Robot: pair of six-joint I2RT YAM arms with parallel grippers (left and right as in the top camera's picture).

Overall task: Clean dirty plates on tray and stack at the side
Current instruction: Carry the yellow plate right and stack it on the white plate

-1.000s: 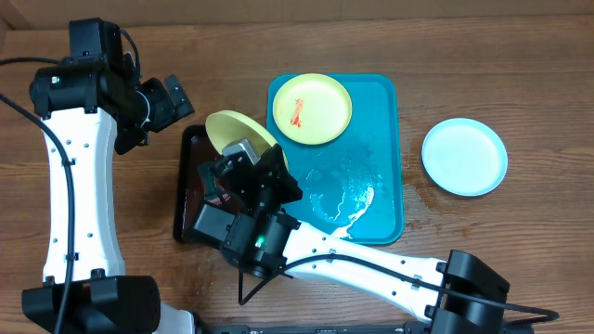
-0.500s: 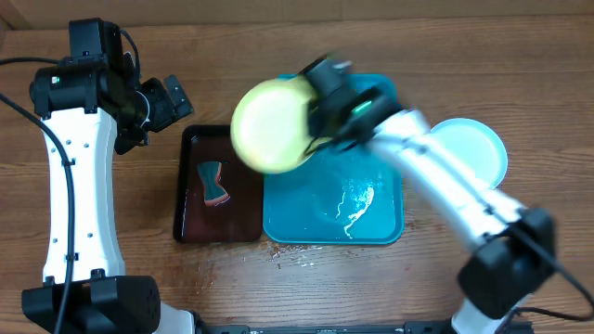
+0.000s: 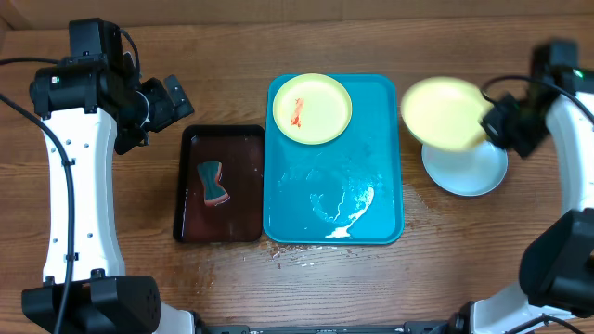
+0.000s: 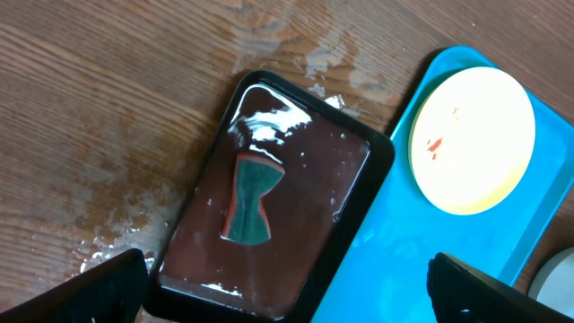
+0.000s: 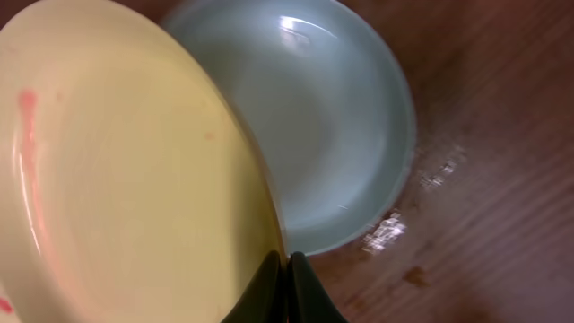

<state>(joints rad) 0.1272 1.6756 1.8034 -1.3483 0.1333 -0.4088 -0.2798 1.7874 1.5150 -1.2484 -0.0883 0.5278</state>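
A: Far left: left gripper [image 3: 173, 96], jaws apart, empty, near black tray [image 3: 190, 223] holding sponge [image 3: 215, 183].

B: Centre: turquoise tray [image 3: 380, 186], wet. One smeared plate [image 3: 314, 109] lies at its far end.

A: Right: right gripper [image 5: 285, 280] pinches yellow plate [image 3: 444, 113] by the rim, tilted over blue plate [image 3: 469, 172].

B: Handling: level it, centre it, lower until nested, then release.

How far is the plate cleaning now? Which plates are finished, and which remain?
Done: one light-blue plate lies clean on the table, right of the turquoise tray. In hand: the right gripper pinches the held yellow plate by its rim, just above the blue one; a faint pink mark shows on it. Left: the smeared yellow plate, with red sauce, sits on the tray.
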